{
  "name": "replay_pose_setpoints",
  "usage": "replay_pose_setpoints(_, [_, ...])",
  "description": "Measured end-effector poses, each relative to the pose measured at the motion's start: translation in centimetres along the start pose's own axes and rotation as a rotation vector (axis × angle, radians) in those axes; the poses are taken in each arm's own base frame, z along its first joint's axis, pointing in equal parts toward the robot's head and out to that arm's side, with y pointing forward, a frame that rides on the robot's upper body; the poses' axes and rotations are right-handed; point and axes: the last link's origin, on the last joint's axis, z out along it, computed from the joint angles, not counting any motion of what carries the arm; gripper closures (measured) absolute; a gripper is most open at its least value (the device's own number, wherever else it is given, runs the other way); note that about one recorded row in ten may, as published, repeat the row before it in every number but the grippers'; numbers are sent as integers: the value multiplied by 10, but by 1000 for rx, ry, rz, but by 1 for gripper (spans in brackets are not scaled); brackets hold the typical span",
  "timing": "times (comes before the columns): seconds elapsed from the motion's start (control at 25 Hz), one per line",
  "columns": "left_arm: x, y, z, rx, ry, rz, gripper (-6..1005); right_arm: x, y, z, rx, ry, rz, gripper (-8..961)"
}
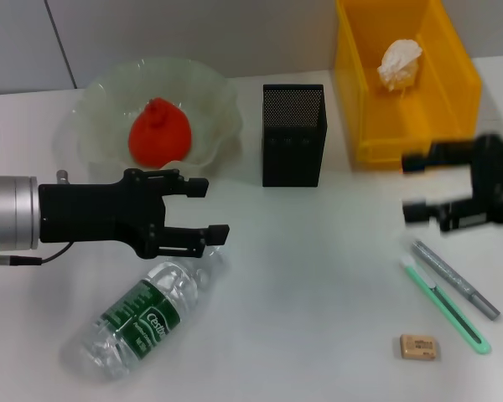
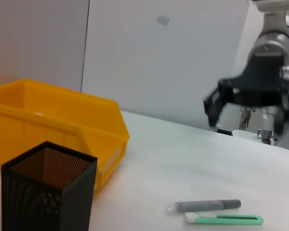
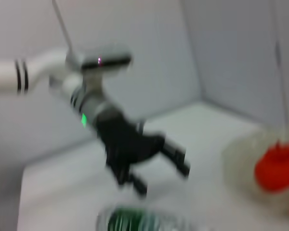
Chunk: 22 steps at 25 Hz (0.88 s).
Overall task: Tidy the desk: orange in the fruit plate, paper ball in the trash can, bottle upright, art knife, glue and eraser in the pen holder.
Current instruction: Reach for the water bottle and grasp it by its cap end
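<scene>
The robot's left gripper (image 1: 208,209), black fingers spread and empty, hovers at centre left of the head view just above the cap end of the small clear plastic water bottle with a dark green label (image 1: 144,316), which lies on its side on the white tabletop (image 1: 318,318) at lower left. That placing suggests the arm is lining up to stand the bottle upright, the step apparently in hand. Behind it, at upper left, the red-orange roundish orange (image 1: 159,134) already sits inside the translucent pale-green glass fruit plate with a wavy rim (image 1: 218,100), and at upper right the crumpled white paper ball (image 1: 400,64) rests in the bright-yellow rectangular plastic trash can (image 1: 461,92); both of those jobs look finished.

The black square mesh pen holder (image 1: 293,134) stands at top centre, its inside too dark to read. Still loose at lower right are a grey pen-shaped stick (image 1: 457,280), possibly the glue, a slim mint-green art knife (image 1: 448,308) beside it, and the small tan-beige rectangular eraser (image 1: 419,347) nearest the lower edge.

The right gripper (image 1: 412,186), fingers apart and holding nothing, hangs blurred at the right edge in front of the bin. The bottle's cap is hidden beneath the left fingers, and in the right wrist view the bottle is cut off at the bottom edge.
</scene>
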Motion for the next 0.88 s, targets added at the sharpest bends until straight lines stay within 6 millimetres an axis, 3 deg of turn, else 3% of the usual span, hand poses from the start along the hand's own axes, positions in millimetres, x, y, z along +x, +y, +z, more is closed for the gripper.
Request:
replay_pose_setpoints(0.2, [3,-2,-2,3,-19,-17,194,15,2,8,-9,95,-32,128])
replay_pose_setpoints(0.48, [8,-3,-6,5,-65,-27,194,20,2,17,8,177,-100,128])
replay_pose_setpoints(0.84, [34,-9,2,12,-200,-64,195,20,3,22,6,198,-124,128])
replay_pose_setpoints(0.88, [47,-10,7,19,-267,-98,195,20,3,23,5,197,-123,128])
